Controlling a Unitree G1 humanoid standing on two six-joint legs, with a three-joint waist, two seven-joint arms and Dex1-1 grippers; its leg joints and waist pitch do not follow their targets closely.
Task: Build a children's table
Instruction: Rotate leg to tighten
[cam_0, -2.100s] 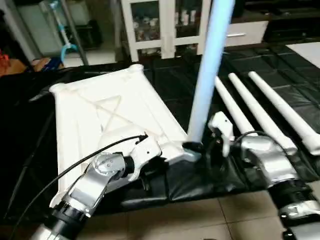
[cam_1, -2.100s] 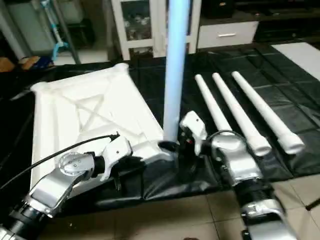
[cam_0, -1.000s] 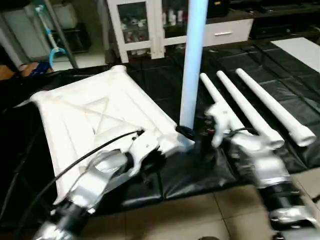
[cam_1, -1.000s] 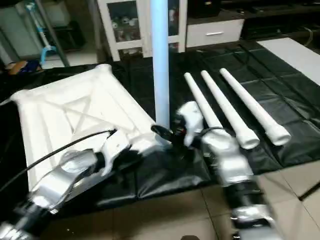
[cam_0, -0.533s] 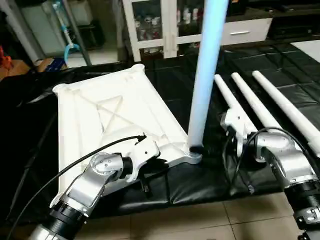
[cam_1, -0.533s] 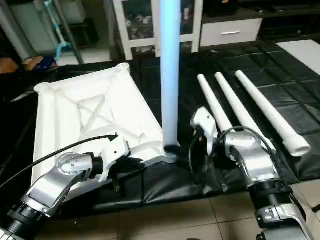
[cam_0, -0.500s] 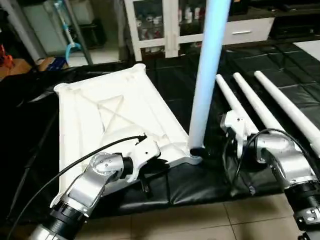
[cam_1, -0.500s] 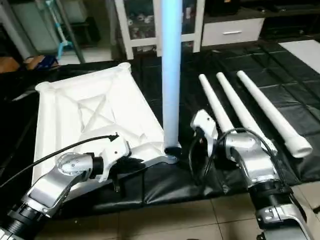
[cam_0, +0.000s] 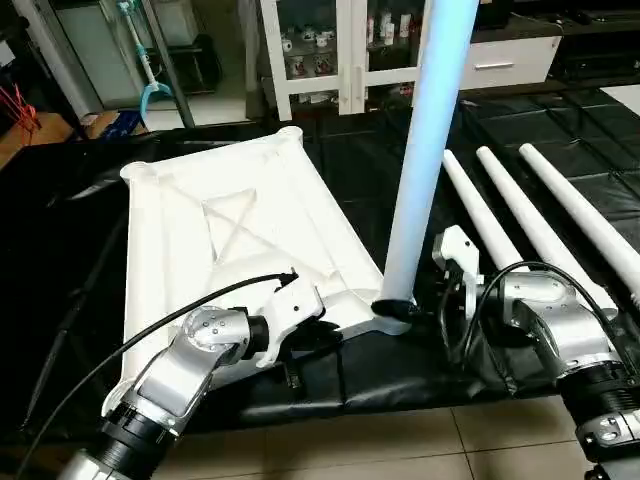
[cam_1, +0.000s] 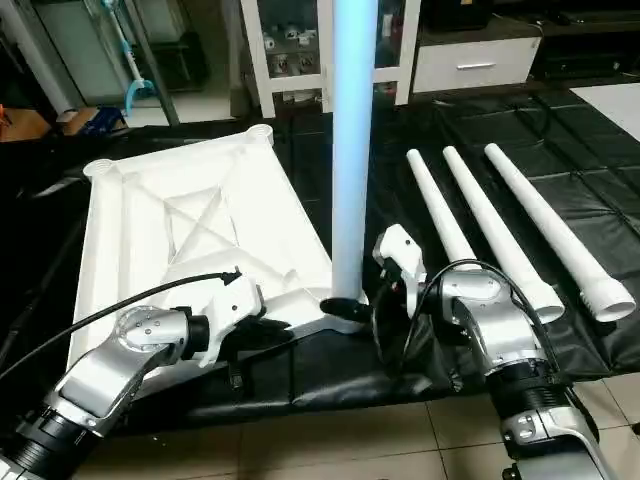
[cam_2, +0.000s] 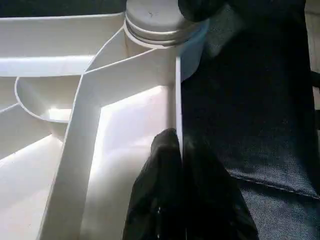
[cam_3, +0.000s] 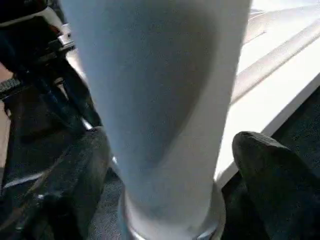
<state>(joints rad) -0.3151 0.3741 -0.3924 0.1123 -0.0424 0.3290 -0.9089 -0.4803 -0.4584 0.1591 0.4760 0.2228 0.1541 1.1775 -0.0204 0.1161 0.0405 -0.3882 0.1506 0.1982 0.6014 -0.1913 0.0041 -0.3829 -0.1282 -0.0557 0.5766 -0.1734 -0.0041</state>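
The white tabletop (cam_0: 220, 230) lies upside down on the black mat, ribs facing up. One white leg (cam_0: 420, 180) stands upright in its near right corner socket (cam_2: 157, 22). My left gripper (cam_2: 180, 150) is shut on the thin rim wall of the tabletop's near edge, close to that socket. My right gripper (cam_3: 170, 141) stands open around the base of the upright leg, one black finger (cam_3: 270, 170) on each side, the one finger with a gap to the leg. Three loose legs (cam_1: 495, 235) lie side by side on the mat to the right.
A white glass-door cabinet (cam_0: 340, 50) and a white drawer unit (cam_0: 510, 60) stand behind the mat. Tiled floor (cam_0: 350, 450) runs along the mat's near edge. A blue-handled item (cam_0: 150, 70) leans at the back left.
The head camera has shifted and tilted. The leg stays upright in its socket and the left gripper keeps its hold on the rim. The right wrist sits slightly nearer the leg's base.
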